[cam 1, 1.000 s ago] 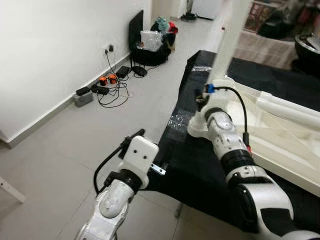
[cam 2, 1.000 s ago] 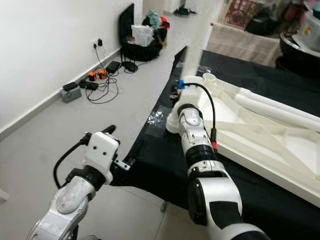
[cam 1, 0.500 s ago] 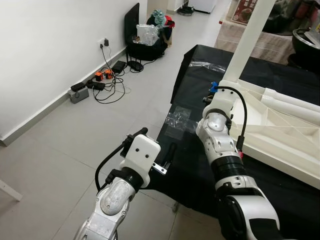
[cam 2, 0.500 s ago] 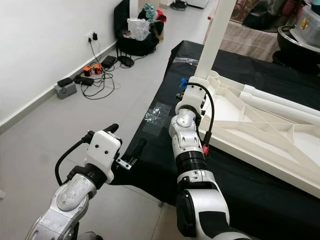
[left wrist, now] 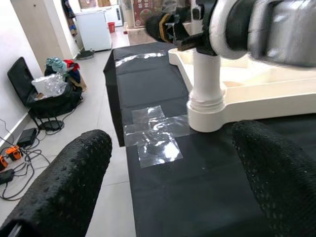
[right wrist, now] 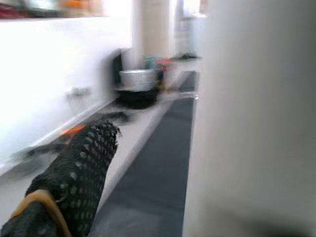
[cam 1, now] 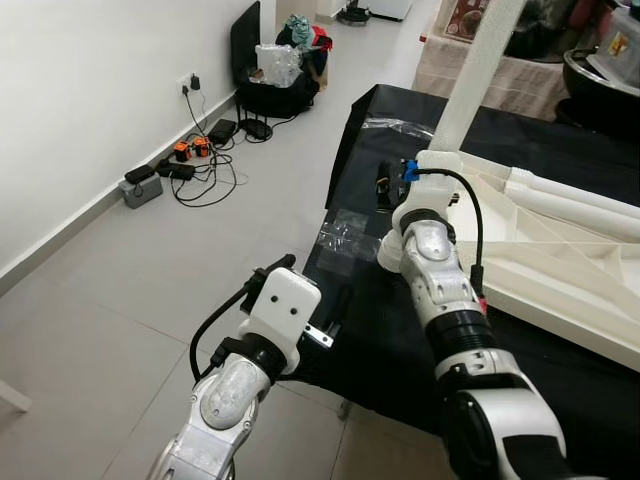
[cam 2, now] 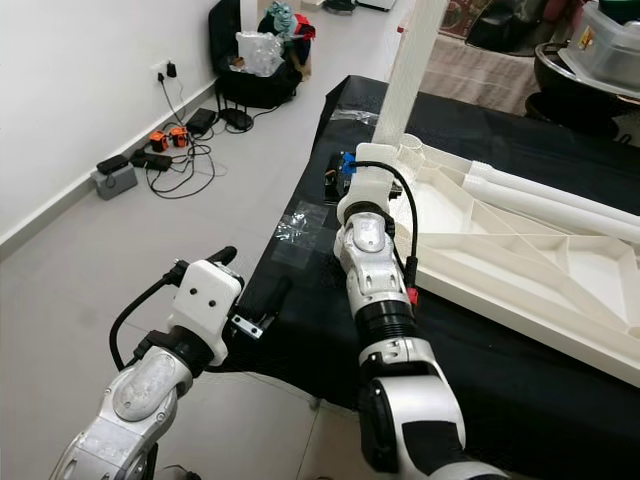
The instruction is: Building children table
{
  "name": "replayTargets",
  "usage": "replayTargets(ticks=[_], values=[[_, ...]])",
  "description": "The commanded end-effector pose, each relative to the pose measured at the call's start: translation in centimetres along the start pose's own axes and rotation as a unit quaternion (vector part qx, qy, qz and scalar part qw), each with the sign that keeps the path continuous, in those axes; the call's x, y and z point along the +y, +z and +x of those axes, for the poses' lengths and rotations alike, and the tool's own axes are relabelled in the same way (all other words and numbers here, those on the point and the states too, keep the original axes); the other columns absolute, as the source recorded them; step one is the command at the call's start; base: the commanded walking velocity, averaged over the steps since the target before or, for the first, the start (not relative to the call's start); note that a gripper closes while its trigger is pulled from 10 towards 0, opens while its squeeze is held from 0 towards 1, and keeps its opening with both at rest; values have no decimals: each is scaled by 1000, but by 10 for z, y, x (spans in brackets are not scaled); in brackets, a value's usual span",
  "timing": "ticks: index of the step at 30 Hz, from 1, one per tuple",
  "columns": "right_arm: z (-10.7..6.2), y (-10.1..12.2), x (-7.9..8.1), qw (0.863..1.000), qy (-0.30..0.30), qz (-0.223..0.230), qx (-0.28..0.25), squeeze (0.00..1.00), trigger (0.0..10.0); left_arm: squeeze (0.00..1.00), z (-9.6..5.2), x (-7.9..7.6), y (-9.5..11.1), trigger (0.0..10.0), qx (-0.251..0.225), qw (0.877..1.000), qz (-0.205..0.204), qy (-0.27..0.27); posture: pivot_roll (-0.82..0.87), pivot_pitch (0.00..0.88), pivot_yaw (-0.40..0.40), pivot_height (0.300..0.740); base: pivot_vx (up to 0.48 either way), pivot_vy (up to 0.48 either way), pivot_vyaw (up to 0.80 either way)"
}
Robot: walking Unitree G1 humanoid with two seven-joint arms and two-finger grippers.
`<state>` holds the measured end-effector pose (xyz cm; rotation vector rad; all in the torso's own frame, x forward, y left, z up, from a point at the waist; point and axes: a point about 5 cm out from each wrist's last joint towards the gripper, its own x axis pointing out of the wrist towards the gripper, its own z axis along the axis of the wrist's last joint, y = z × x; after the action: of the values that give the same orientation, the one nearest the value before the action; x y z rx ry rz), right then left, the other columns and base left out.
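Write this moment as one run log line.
right gripper: at upright white table leg | left gripper: open, idle by black cloth edge | white tabletop: upside down

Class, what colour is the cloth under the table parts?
Black cloth, clearest in the right eye view.

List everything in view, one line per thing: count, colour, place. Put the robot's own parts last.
Table top: one, white, upside down on the black cloth.
Table legs: white, one upright in the top's corner socket, others lying on the top.
Black cloth: one, covering the work surface.
Clear plastic: several pieces, on the cloth near its edge.
Cables and chargers: several, black and orange, on the floor by the wall.
Bags: a dark pile against the wall.
Left gripper: black fingers open, pointing at the socket.
Right gripper: at the upright leg's base.
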<state>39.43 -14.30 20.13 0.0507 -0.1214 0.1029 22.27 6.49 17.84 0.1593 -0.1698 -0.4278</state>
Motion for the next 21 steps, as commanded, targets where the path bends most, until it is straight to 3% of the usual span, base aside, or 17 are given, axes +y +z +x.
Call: replayTargets(ticks=[1, 3, 4, 6, 7, 9, 11, 13, 14, 16, 17, 18, 20, 21], values=[[0, 1, 18, 988, 149, 38, 17, 0, 10000, 0, 0, -1, -1, 10000, 3, 1000, 1, -1, 71, 76, -120, 740, 0, 0, 0], [-6, 3, 23, 962, 265, 64, 27, 0, 10000, 0, 0, -2, -1, 10000, 2, 1000, 1, -1, 72, 76, -120, 740, 0, 0, 0], [-6, 3, 23, 962, 265, 64, 27, 0, 10000, 0, 0, -2, -1, 10000, 2, 1000, 1, -1, 72, 76, -120, 740, 0, 0, 0], [-11, 6, 22, 941, 328, 73, 29, 0, 10000, 0, 1, -1, -1, 10000, 2, 1000, 2, 0, 75, 77, -121, 740, 0, 0, 0], [-11, 6, 22, 941, 328, 73, 29, 0, 10000, 0, 1, -1, -1, 10000, 2, 1000, 2, 0, 75, 77, -121, 740, 0, 0, 0], [-13, 10, 20, 923, 376, 80, 34, 0, 10000, 0, 1, 0, -1, 10000, 2, 1000, 3, 1, 76, 76, -121, 740, 0, 0, 0], [-13, 10, 20, 923, 376, 80, 34, 0, 10000, 0, 1, 0, -1, 10000, 2, 1000, 3, 1, 76, 76, -121, 740, 0, 0, 0], [-12, 9, 20, 910, 408, 68, 37, 0, 10000, 0, 1, -1, 0, 10000, 1, 1000, 3, 0, 74, 77, -120, 740, 0, 0, 0], [-13, 8, 23, 896, 434, 82, 40, 0, 10000, 0, 1, -1, 0, 10000, 0, 1000, 3, 0, 76, 76, -120, 740, 0, 0, 0], [-13, 8, 23, 896, 434, 82, 40, 0, 10000, 0, 1, -1, 0, 10000, 0, 1000, 3, 0, 76, 76, -120, 740, 0, 0, 0], [-15, 7, 27, 879, 464, 97, 42, 0, 10000, 0, 2, -1, 1, 10000, -1, 1000, 2, 0, 80, 76, -121, 740, 0, 0, 0], [-15, 7, 27, 879, 464, 97, 42, 0, 10000, 0, 2, -1, 1, 10000, -1, 1000, 2, 0, 80, 76, -121, 740, 0, 0, 0], [-19, 3, 32, 849, 510, 128, 49, 0, 10000, 0, 2, -1, 1, 10000, -2, 1000, 2, 0, 81, 77, -120, 740, 0, 0, 0], [-19, 3, 32, 849, 510, 128, 49, 0, 10000, 0, 2, -1, 1, 10000, -2, 1000, 2, 0, 81, 77, -120, 740, 0, 0, 0]])
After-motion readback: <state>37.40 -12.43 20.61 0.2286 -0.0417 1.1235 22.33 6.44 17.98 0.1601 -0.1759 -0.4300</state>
